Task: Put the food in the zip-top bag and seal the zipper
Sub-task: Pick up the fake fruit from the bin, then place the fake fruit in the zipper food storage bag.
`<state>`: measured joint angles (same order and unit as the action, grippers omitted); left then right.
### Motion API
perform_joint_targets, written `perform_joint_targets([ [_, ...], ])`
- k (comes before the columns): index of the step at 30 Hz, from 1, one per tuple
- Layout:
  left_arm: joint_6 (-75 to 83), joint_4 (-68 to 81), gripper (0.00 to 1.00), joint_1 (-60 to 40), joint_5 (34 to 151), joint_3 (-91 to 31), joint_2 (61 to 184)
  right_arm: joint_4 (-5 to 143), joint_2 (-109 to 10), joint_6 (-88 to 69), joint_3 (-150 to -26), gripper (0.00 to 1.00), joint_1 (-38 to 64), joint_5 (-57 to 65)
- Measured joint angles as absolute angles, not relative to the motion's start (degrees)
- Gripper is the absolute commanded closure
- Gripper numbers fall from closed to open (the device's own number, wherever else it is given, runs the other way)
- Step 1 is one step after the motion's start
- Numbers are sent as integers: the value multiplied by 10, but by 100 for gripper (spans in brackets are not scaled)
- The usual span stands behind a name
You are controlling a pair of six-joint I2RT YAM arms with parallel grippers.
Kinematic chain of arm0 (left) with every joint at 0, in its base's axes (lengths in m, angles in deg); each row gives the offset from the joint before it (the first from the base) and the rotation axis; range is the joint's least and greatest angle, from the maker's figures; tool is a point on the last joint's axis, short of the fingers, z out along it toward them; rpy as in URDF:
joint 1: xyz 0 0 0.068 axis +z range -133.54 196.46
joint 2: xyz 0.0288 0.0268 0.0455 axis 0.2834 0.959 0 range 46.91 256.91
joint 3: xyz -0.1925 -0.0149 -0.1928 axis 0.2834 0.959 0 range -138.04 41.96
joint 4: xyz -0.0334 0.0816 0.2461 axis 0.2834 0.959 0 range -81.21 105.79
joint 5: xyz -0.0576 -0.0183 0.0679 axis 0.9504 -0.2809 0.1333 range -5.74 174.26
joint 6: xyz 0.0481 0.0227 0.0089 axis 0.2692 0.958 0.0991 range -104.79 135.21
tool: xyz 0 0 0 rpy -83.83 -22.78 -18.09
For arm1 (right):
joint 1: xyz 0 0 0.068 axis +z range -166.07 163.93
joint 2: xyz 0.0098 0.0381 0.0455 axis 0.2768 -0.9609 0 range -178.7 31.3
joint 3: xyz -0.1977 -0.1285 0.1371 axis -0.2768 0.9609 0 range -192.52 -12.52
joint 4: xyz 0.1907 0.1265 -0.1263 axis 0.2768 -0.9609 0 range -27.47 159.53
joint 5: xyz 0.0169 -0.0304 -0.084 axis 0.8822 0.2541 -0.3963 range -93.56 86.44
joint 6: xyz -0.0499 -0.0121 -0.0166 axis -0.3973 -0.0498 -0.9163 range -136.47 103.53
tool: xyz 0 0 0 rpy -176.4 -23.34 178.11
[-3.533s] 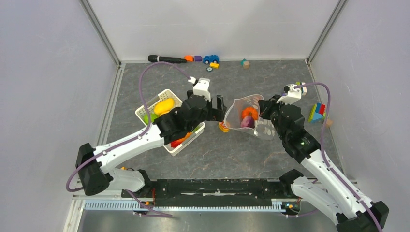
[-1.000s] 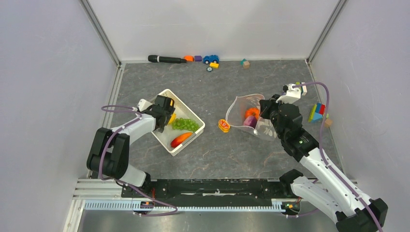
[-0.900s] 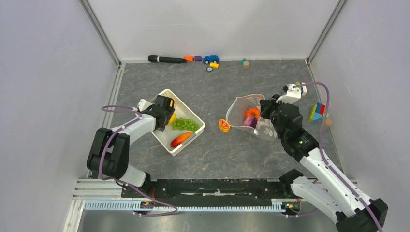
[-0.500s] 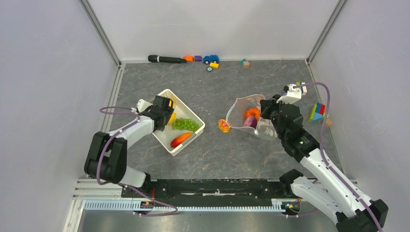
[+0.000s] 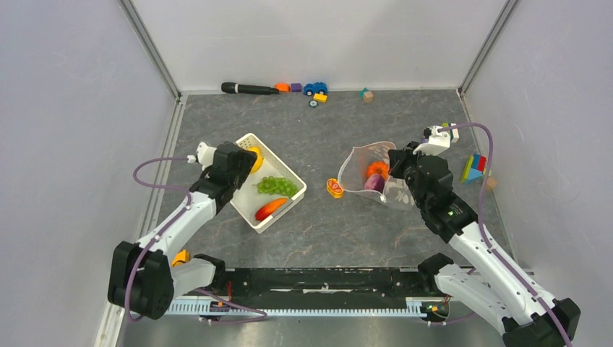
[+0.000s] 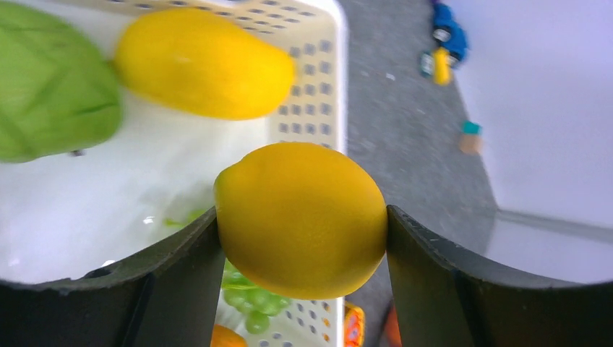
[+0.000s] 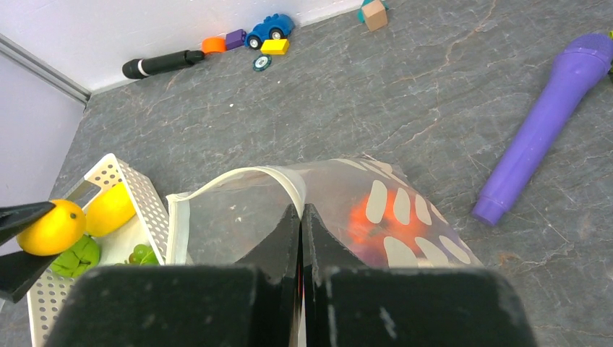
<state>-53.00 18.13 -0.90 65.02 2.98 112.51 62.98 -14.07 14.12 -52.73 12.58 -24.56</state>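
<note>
My left gripper (image 6: 302, 217) is shut on the orange (image 6: 300, 217), a round yellow-orange fruit, and holds it above the far corner of the white basket (image 5: 288, 204). The orange also shows in the top view (image 5: 254, 160). The basket holds the mango (image 6: 202, 61), green pepper (image 6: 50, 79), grapes (image 5: 275, 186) and red chili (image 5: 269, 210). My right gripper (image 7: 302, 210) is shut on the rim of the zip-top bag (image 5: 358, 166), holding it open by the zipper (image 7: 238, 177). The pumpkin (image 5: 374, 168) and purple onion (image 5: 370, 182) lie inside the bag.
A small orange-red toy piece (image 5: 335, 188) lies on the table between basket and bag. A purple toy microphone (image 7: 542, 137) lies right of the bag. Coloured blocks (image 5: 473, 168) sit at the right; a black stick (image 5: 249, 88), toy car (image 5: 315, 88) and cube (image 5: 367, 94) line the back wall.
My left arm went from the bag back to the basket, shut on the orange and has now lifted it toward the basket's far corner. The right arm and bag have not moved.
</note>
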Motion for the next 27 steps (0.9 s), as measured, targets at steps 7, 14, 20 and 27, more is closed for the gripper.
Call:
perform_joint_targets([
  [7, -457, 46, 65, -11, 803, 39, 1110, 630, -141, 141, -527, 100, 126, -240],
  [14, -397, -76, 62, -46, 928, 39, 1110, 630, -141, 141, -527, 100, 126, -236],
  [20, -341, -159, 64, -94, 1024, 36, 1122, 630, -141, 141, -527, 100, 126, -233],
  [27, -270, -179, 63, -171, 1098, -5, 1161, 630, -141, 141, -527, 100, 126, -229],
])
